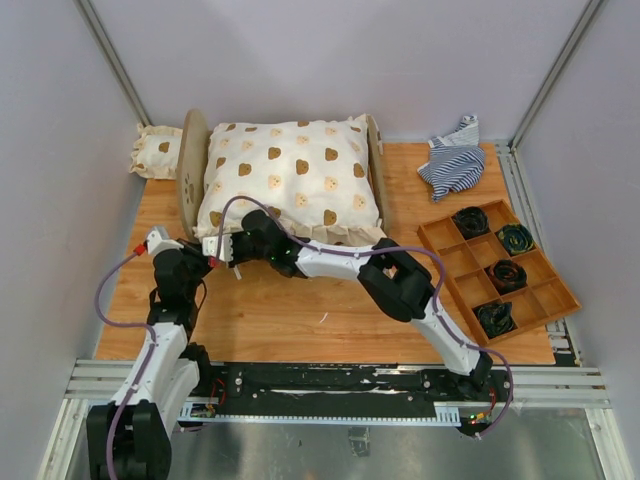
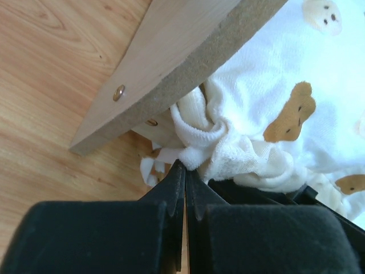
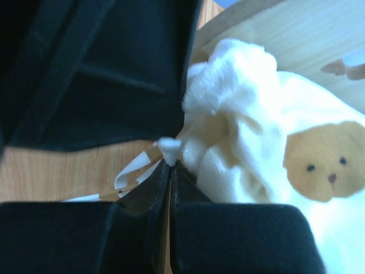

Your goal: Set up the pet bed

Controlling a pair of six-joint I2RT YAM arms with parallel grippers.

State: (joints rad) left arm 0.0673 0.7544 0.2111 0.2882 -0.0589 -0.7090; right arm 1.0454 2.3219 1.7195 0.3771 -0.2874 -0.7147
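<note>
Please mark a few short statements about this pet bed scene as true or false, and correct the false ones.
1. The large cushion lies on the pet bed. True.
2. The striped cloth lies inside the wooden tray. False: it lies on the table, beyond the tray's far end.
3. Four compartments of the tray hold dark coils. True.
4. The right gripper is wide open. False: its jaws are closed, with a white strip pinched at the tips, next to the large cushion.
</note>
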